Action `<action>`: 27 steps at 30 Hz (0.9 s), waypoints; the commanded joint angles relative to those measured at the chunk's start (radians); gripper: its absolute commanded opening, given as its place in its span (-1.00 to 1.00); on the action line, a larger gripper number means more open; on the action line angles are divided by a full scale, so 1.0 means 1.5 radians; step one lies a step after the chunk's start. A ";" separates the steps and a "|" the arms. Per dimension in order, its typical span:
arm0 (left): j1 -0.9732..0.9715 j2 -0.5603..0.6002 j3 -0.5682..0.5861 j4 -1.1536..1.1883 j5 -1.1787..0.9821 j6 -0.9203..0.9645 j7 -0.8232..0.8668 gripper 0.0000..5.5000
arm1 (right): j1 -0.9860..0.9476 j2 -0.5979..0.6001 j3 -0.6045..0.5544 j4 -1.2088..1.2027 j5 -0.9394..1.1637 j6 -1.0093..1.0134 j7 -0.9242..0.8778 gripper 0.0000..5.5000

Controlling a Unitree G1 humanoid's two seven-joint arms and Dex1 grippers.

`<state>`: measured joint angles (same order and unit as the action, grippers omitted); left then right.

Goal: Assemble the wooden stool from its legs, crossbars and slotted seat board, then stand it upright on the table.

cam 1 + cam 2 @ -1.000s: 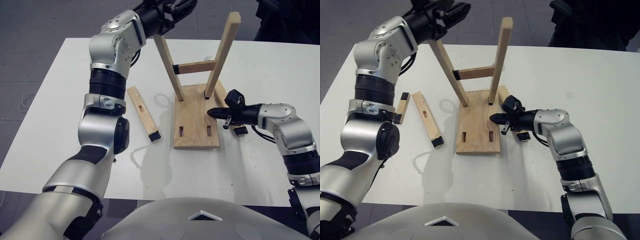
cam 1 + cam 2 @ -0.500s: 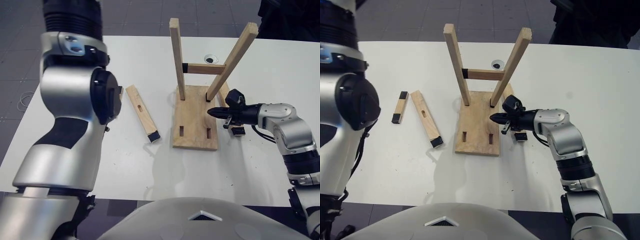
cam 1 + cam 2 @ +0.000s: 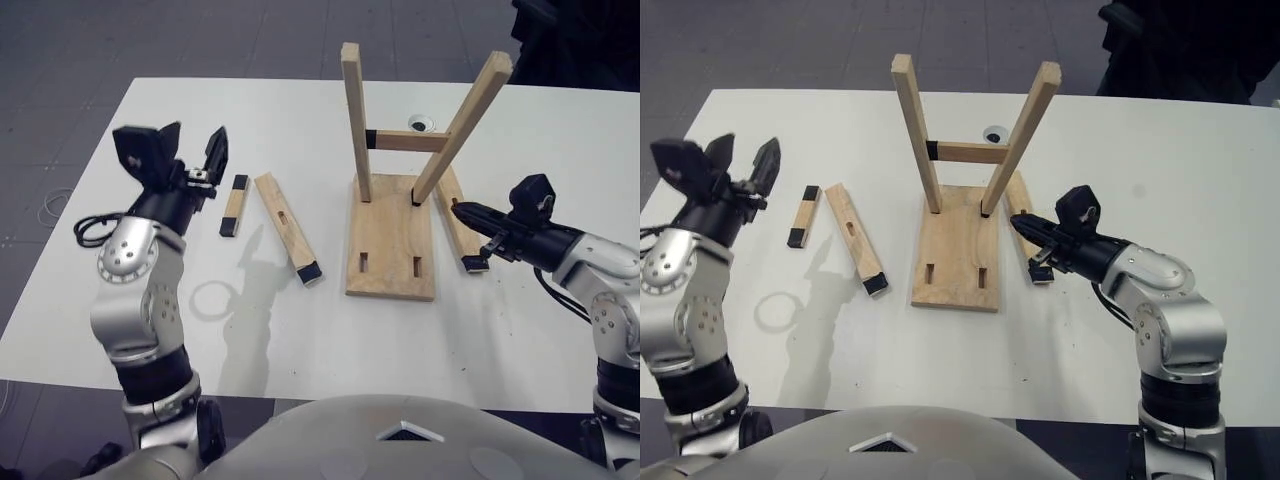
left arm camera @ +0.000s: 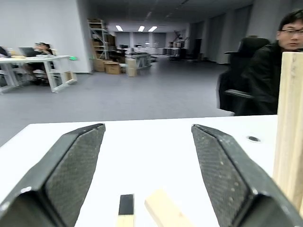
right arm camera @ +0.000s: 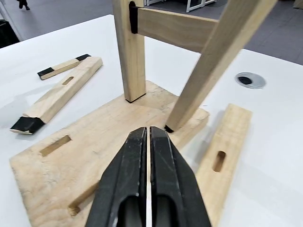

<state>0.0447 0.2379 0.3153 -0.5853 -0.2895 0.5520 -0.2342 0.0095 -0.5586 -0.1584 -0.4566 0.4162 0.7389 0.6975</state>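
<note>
- Table (image 3: 560,130): carries every part. Assembly is judged roughly half done, with the stool inverted.
- Seat board (image 3: 390,255): lies flat at the table's centre, slots facing up. The two far slots are filled and the two near slots are open.
- Leg pair: the straight leg (image 3: 355,120) and the leaning leg (image 3: 462,125) stand in the far slots, joined by a crossbar (image 3: 405,140).
- Loose left leg (image 3: 285,225): lies flat, apart from the board's left edge.
- Loose right leg (image 3: 458,225): lies flat, just beside the board's right edge.
- Short crossbar (image 3: 234,205): lies flat, left of the loose left leg.
- Step in hand: judged to fall between insertions. The next move calls for grasping the short crossbar, joining the second pair through the short crossbar, then seating it in the near slots.
- Left gripper (image 3: 178,155): fingers spread wide, empty, raised above the table's left side near the short crossbar.
- Right gripper (image 5: 146,156): fingers pressed together, nothing held, tip over the loose right leg. It must open before any grasp.
</note>
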 commanded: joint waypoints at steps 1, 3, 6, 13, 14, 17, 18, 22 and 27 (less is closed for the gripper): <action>0.155 -0.057 -0.016 -0.040 0.029 -0.067 0.028 0.23 | 0.035 -0.008 -0.023 0.076 -0.060 -0.107 -0.029 -0.96; 0.182 -0.055 -0.027 -0.001 0.045 -0.116 0.013 0.23 | 0.067 -0.004 -0.018 0.101 -0.092 -0.166 -0.042 -0.96; 0.173 -0.040 -0.028 0.090 0.048 -0.186 -0.016 0.23 | 0.087 0.017 -0.010 0.111 -0.114 -0.209 -0.069 -0.96; 0.091 -0.009 -0.029 0.273 0.022 -0.248 -0.076 0.24 | 0.084 0.042 0.027 0.095 -0.167 -0.274 -0.126 -0.89; 0.083 -0.003 -0.033 0.297 0.027 -0.257 -0.080 0.24 | 0.090 0.049 0.033 0.086 -0.188 -0.298 -0.146 -0.85; 0.077 0.011 -0.042 0.358 0.056 -0.288 -0.078 0.24 | 0.114 0.082 0.035 0.075 -0.249 -0.373 -0.219 -0.64; 0.078 0.013 -0.044 0.370 0.063 -0.298 -0.075 0.24 | 0.121 0.087 0.035 0.078 -0.267 -0.394 -0.238 -0.59; 0.072 0.014 -0.054 0.399 0.079 -0.320 -0.069 0.24 | 0.132 0.096 0.036 0.081 -0.327 -0.455 -0.290 -0.44; 0.044 0.016 -0.058 0.460 0.079 -0.317 -0.067 0.24 | 0.125 0.101 0.036 0.085 -0.353 -0.465 -0.313 -0.44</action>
<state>0.1347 0.2469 0.2326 0.0669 -0.1725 0.0695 -0.3370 0.2080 -0.4091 -0.1037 -0.3337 -0.1059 0.0449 0.2289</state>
